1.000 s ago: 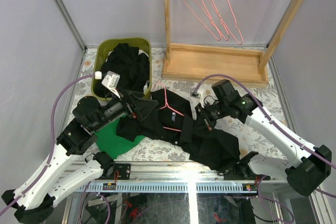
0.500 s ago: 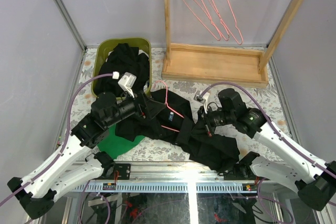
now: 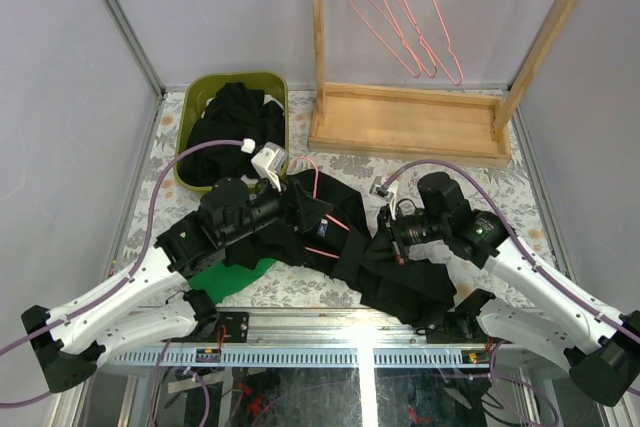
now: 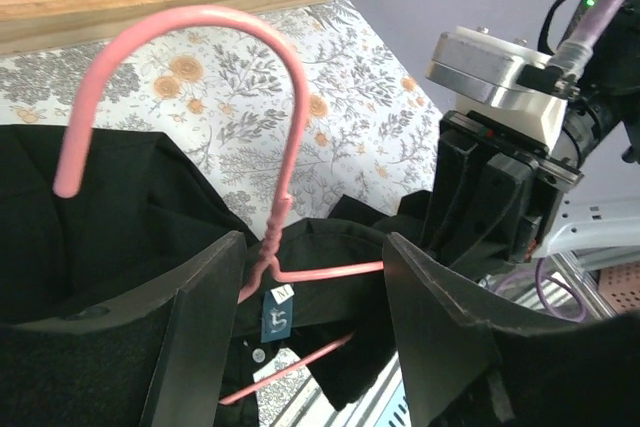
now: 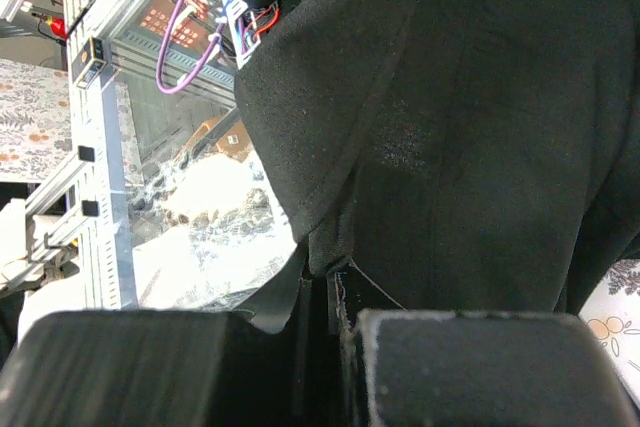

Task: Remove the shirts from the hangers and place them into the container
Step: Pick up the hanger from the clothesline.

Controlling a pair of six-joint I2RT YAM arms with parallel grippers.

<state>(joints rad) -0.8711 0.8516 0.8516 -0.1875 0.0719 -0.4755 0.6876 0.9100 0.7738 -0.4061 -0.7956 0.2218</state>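
Note:
A black shirt (image 3: pixel 400 277) lies crumpled on the table with a pink wire hanger (image 3: pixel 335 222) still in its collar. My left gripper (image 3: pixel 318 215) is open, its jaws straddling the hanger's twisted neck (image 4: pixel 275 237) without touching it; the hook (image 4: pixel 200 22) arches above the fingers. My right gripper (image 3: pixel 392 237) is shut on a fold of the same black shirt (image 5: pixel 480 127), which fills the right wrist view. The olive-green container (image 3: pixel 200 97) stands at the back left with another black shirt (image 3: pixel 240 122) piled inside.
A wooden rack (image 3: pixel 410 127) stands at the back with three bare pink hangers (image 3: pixel 400 17) on its rail. A bright green cloth (image 3: pixel 235 275) lies under my left arm. A metal rail (image 3: pixel 330 355) runs along the near table edge.
My left arm has swung right and forward to the hanger's neck, and its jaws have narrowed around it. My right gripper has shifted slightly, still gripping the shirt.

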